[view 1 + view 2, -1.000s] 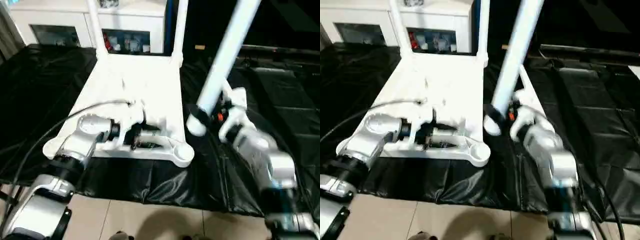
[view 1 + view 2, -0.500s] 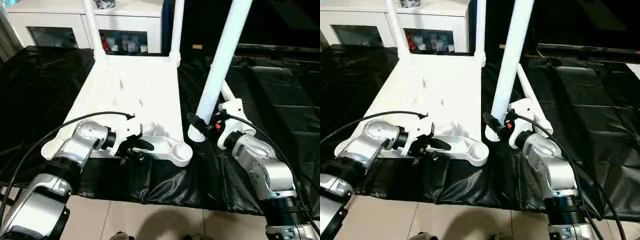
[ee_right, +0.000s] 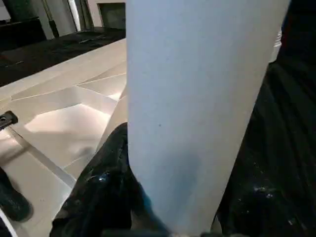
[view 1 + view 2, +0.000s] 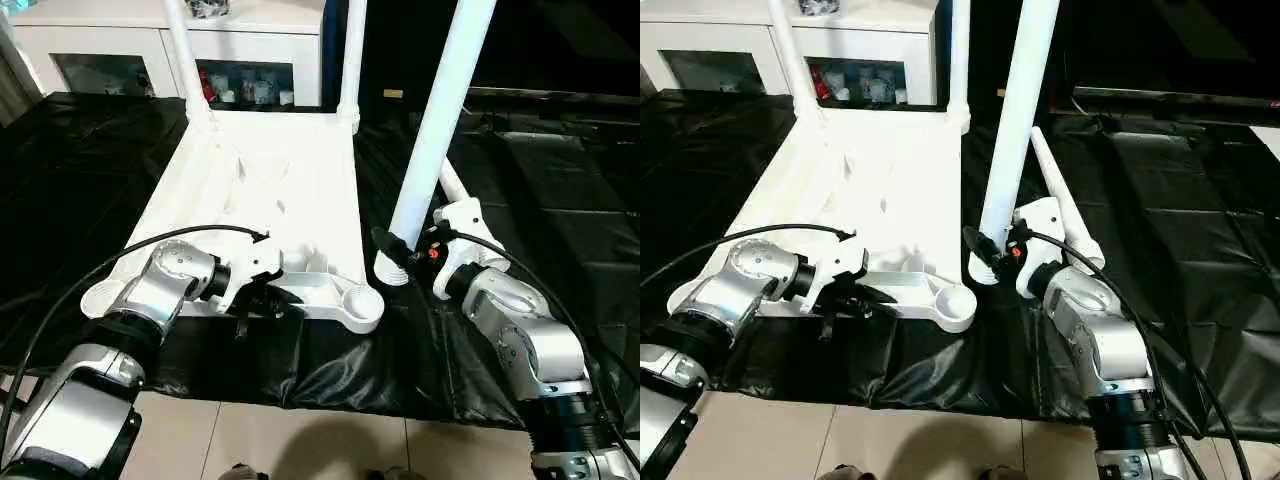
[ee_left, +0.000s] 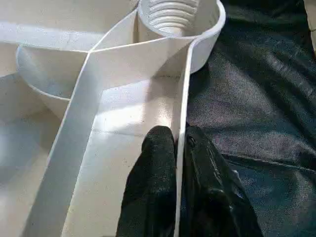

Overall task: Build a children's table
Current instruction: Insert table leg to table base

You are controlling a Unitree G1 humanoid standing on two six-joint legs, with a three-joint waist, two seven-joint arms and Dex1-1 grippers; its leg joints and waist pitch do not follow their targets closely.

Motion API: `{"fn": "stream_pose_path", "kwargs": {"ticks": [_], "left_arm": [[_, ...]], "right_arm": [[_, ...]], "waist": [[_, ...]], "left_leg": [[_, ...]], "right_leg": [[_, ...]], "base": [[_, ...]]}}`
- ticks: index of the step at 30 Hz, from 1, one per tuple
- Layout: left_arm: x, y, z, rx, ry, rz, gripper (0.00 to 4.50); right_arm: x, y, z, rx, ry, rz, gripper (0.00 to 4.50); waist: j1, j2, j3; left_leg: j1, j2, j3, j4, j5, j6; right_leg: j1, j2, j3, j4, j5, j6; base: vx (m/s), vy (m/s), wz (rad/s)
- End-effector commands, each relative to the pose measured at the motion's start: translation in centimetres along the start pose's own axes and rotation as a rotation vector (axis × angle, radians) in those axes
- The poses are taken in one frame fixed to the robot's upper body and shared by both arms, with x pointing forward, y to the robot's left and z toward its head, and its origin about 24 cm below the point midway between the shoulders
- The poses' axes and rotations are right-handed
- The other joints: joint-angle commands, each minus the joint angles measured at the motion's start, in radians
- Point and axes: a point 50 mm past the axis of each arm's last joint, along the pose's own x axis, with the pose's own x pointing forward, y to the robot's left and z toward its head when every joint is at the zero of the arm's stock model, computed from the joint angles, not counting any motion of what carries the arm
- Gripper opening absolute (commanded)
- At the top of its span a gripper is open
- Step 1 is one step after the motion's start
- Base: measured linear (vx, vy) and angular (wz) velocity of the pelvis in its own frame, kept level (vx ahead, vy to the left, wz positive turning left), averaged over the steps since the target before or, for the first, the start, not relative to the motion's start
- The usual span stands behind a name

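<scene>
We've got the upside-down white plastic rimmed tabletop (image 4: 270, 190) on black sheeting (image 4: 560, 200), left gripper (image 5: 180, 140) pinching its near rim. Right gripper (image 4: 395, 250) grips a long white tube leg (image 4: 435, 130) upright beside the empty threaded corner socket (image 4: 358, 300); next it wants lining up and screwing in.

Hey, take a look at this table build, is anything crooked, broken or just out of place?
Nothing looks broken or spilled. The tabletop lies upside down with two legs standing in its far corners. One spare leg lies loose on the black sheet. The leg in the right gripper stands beside the near socket, not in it yet.

Upturned white tabletop (image 4: 270, 190) (two legs (image 4: 350, 60) upright)
</scene>
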Motion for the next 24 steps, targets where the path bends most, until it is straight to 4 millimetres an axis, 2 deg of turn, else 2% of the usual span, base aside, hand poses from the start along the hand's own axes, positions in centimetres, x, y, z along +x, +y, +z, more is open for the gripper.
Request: {"fn": "stream_pose_path", "kwargs": {"ticks": [1, 4, 5, 6, 9, 10, 11, 13, 14, 18, 22, 24], "left_arm": [[0.0, 0.7, 0.9, -0.038, -0.032, 0.064, 0.03], [0.6, 1.2, 1.1, -0.092, -0.039, 0.144, 0.01], [1.3, 1.3, 1.3, -0.122, -0.058, 0.183, 0.01], [1.6, 1.3, 1.5, -0.136, -0.066, 0.197, 0.01], [2.7, 1.1, 1.6, -0.128, -0.052, 0.215, 0.0], [2.8, 1.1, 1.6, -0.128, -0.051, 0.214, 0.0], [3.2, 0.9, 1.9, -0.112, -0.063, 0.206, 0.0], [3.6, 0.8, 2.1, -0.104, -0.071, 0.198, 0.0], [4.0, 0.5, 2.3, -0.045, -0.065, 0.182, 0.0], [4.2, 0.3, 2.3, -0.012, -0.083, 0.16, 0.0], [4.0, 0.1, 2.1, -0.005, -0.08, 0.15, 0.0], [3.9, 0.1, 2.0, -0.008, -0.085, 0.148, 0.0]], "right_arm": [[0.2, 0.4, 0.8, -0.022, -0.025, 0.029, 1.89], [0.4, 0.6, 0.8, -0.034, -0.017, 0.06, 1.89], [0.6, 0.7, 0.9, -0.041, -0.014, 0.076, 1.89], [0.7, 0.7, 0.9, -0.043, -0.013, 0.08, 1.89], [1.1, 0.6, 1.1, -0.053, -0.004, 0.091, 1.89], [1.1, 0.6, 1.1, -0.056, -0.002, 0.093, 1.89], [1.3, 0.5, 1.0, -0.062, 0.006, 0.098, 1.89], [1.5, 0.4, 0.9, -0.068, 0.016, 0.102, 1.89], [1.8, 0.1, 0.6, -0.088, 0.037, 0.101, 1.89], [2.4, -0.5, 0.5, -0.089, 0.048, 0.093, 1.89], [2.6, -0.6, 0.1, -0.102, 0.098, 0.127, 1.89], [2.6, -0.6, 0.0, -0.093, 0.11, 0.143, 1.89]], "waist": [[0.0, 0.007, -0.083], [0.0, 0.004, -0.082], [-0.003, 0.01, -0.082], [-0.008, 0.003, -0.081], [-0.015, -0.001, -0.08], [-0.015, 0.0, -0.081], [-0.015, -0.004, -0.08], [-0.015, -0.001, -0.081], [-0.014, 0.0, -0.082], [-0.012, 0.001, -0.083], [-0.011, -0.006, -0.081], [-0.011, -0.004, -0.08]], "left_leg": [[0.019, 0.011, -0.001, -0.071, -0.256, -0.007], [0.017, 0.011, -0.001, -0.07, -0.256, -0.002], [0.015, 0.009, -0.002, -0.069, -0.259, -0.001], [0.013, 0.007, -0.002, -0.068, -0.263, 0.002], [0.006, 0.0, -0.003, -0.066, -0.246, 0.012], [0.009, 0.0, -0.002, -0.064, -0.247, 0.012], [0.012, 0.002, -0.001, -0.064, -0.244, 0.016], [0.015, 0.003, -0.001, -0.064, -0.249, 0.017], [0.016, 0.003, -0.002, -0.064, -0.251, 0.019], [0.017, 0.006, -0.001, -0.065, -0.256, 0.02], [0.018, 0.005, 0.0, -0.066, -0.258, 0.026], [0.019, 0.006, 0.0, -0.066, -0.266, 0.025]], "right_leg": [[0.061, -0.053, 0.042, -0.072, -0.246, -0.214], [0.064, -0.053, 0.041, -0.071, -0.243, -0.219], [0.066, -0.054, 0.039, -0.072, -0.255, -0.216], [0.069, -0.053, 0.038, -0.076, -0.272, -0.209], [0.073, -0.052, 0.034, -0.086, -0.342, -0.173], [0.071, -0.052, 0.034, -0.087, -0.354, -0.17], [0.066, -0.05, 0.036, -0.092, -0.361, -0.167], [0.063, -0.049, 0.035, -0.091, -0.361, -0.171], [0.062, -0.049, 0.035, -0.093, -0.358, -0.173], [0.063, -0.05, 0.036, -0.085, -0.303, -0.2], [0.063, -0.049, 0.035, -0.088, -0.336, -0.189], [0.062, -0.051, 0.035, -0.09, -0.358, -0.183]], "base": [[0.0, 0.0, 0.0], [0.0, 0.0, 0.0], [0.0, 0.0, 0.0], [0.0, 0.0, 0.0], [0.0, 0.0, 0.0], [0.0, 0.0, 0.0], [0.0, 0.0, 0.0], [0.0, 0.0, 0.0], [0.0, 0.0, 0.0], [0.0, 0.0, 0.0], [0.0, 0.0, 0.0], [0.0, 0.0, 0.0]]}}
